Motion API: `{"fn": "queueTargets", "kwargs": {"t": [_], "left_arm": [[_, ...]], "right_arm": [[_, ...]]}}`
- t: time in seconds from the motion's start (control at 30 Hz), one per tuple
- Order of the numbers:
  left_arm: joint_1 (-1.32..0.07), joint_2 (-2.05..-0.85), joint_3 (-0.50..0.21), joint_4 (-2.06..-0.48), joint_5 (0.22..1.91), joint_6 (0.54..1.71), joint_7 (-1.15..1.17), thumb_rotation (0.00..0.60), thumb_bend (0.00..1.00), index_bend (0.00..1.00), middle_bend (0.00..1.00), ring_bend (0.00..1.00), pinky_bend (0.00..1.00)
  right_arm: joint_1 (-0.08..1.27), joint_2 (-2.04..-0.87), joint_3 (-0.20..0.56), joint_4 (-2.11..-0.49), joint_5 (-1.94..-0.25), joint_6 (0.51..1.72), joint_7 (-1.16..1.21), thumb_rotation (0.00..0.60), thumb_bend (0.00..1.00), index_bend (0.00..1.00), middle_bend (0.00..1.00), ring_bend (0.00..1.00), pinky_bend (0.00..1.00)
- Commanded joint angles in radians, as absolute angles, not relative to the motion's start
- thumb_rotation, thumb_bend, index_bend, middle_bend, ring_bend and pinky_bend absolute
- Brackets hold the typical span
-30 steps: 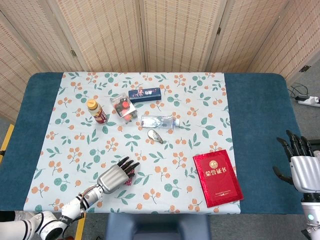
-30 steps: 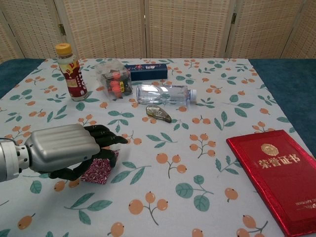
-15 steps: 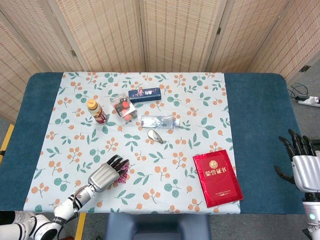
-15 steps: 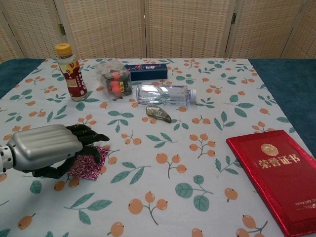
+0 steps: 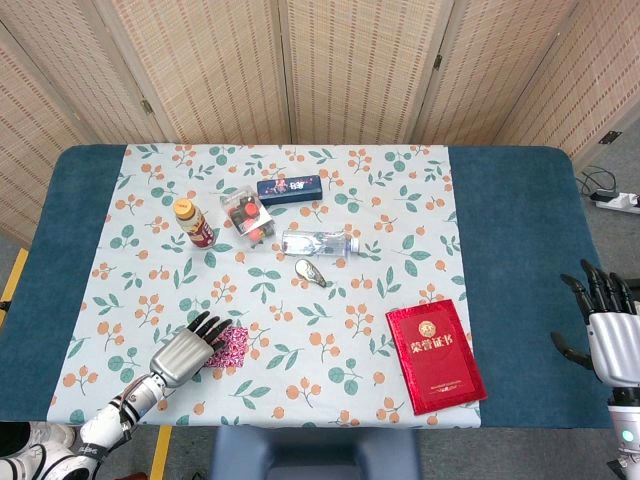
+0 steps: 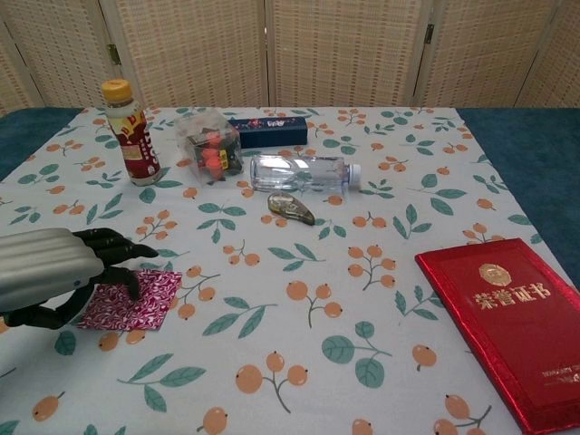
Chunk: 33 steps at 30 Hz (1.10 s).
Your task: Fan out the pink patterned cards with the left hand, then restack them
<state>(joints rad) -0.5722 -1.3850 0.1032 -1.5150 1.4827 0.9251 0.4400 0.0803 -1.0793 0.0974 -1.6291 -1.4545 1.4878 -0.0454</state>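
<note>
The left hand (image 6: 54, 272) lies low over the tablecloth (image 6: 299, 362) near its front-left corner, fingers stretched forward and resting on the left part of the pink cards (image 6: 131, 299). It presses down on them rather than closing around them. Over the last second the hand has slid toward the robot's left and dragged the cards with it — the pink patch now shows wider and flatter than it did, with more of its patterned face uncovered to the right of the fingers. In the head view the cards (image 5: 232, 346) peek out beside the left hand (image 5: 185, 352) the same way. That reads as the spread under way, though separate card edges are too small to tell apart, so how far they have fanned is unclear. Restacking is not yet begun.

The right hand (image 5: 608, 335) hangs off the right edge of the table (image 5: 520, 250), fingers apart and holding nothing, well away from the red booklet (image 5: 435, 357).
</note>
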Motion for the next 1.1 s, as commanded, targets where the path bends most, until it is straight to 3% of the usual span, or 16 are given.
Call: {"fn": "queueTargets", "kwargs": {"t": [0.03,1.1], "left_arm": [[-0.566,-1.375,0.109,-1.512,1.477,0.925,0.441,0.6,1.0,0.31,0.0,0.0,0.0],[-0.529,-1.289,0.116,-1.563,1.507,0.977,0.425,0.6,1.0,0.29,0.0,0.0,0.0]], "right_arm": [[0.078,-1.079,0.097,-1.628,-1.455,1.491,-0.044,0.6,0.27,0.14,0.0,0.0,0.0],[0.066,-1.081,0.093,-1.629,-1.463,1.503,-0.039,0.6,0.27,0.14,0.0,0.0,0.0]]}}
